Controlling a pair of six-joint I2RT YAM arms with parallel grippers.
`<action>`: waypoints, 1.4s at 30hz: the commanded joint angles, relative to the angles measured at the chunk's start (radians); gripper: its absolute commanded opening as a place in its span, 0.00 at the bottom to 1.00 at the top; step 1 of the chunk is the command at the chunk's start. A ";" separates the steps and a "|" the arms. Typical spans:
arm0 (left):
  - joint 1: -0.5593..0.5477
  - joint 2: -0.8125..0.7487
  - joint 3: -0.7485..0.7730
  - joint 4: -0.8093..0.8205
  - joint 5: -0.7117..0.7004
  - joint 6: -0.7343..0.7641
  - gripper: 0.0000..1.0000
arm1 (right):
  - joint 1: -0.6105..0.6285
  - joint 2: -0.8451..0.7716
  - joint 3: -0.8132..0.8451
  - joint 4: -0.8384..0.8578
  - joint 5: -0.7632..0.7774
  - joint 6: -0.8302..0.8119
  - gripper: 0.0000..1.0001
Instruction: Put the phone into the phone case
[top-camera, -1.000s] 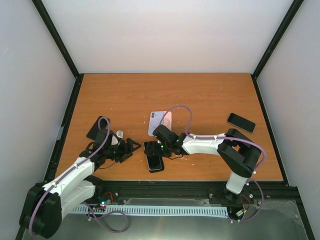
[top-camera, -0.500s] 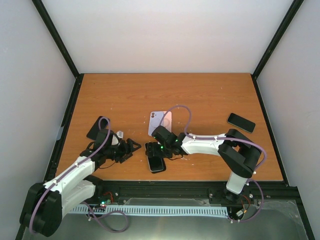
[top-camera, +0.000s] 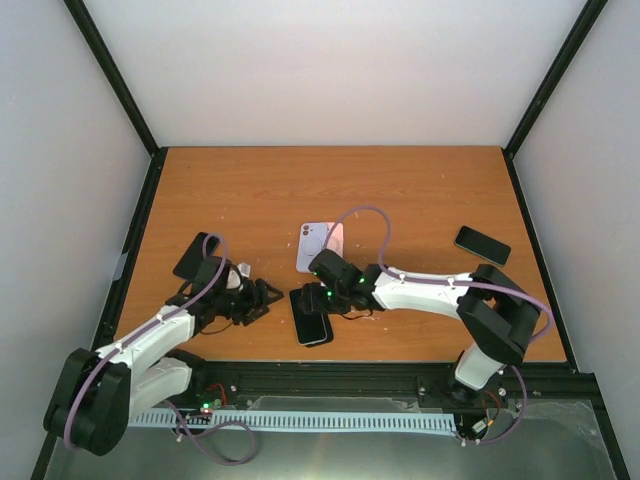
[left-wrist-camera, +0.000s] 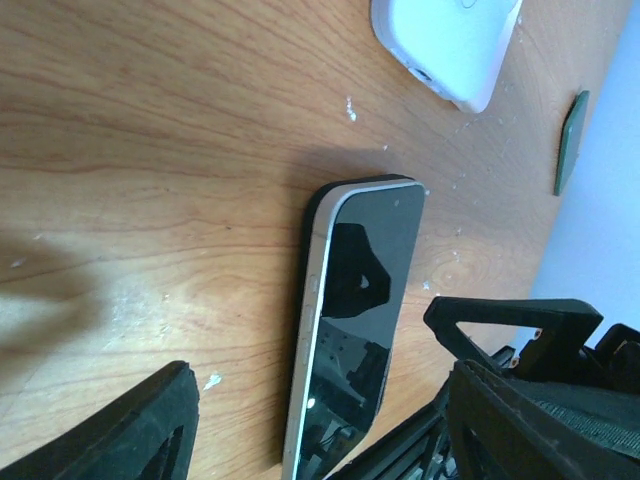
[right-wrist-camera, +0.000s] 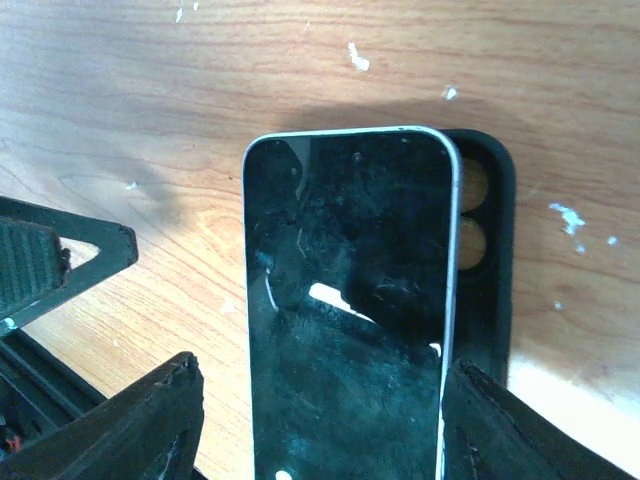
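Both arms stretched low toward the middle — left fingers spread wide, right fingers likewise parted

Top camera high, looking down on whole table — both wrist cameras low, close, sharing phone.

The brown wooden table lies bare across its far half. Near the front edge, the black-screened phone on its black rubbery case is hemmed in. The right gripper hangs over its far end, the left gripper sits near on the left, and a lilac rectangular case lies behind. The strip to its right seems passable.
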 joint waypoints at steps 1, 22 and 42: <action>-0.004 0.022 0.008 0.097 0.047 -0.020 0.67 | 0.007 -0.060 -0.036 -0.014 0.061 -0.032 0.62; -0.138 0.212 -0.036 0.312 0.034 -0.136 0.52 | -0.026 -0.087 -0.216 0.125 0.016 -0.003 0.40; -0.170 0.301 0.034 0.287 0.020 -0.107 0.20 | 0.008 -0.074 -0.338 0.408 -0.088 0.210 0.22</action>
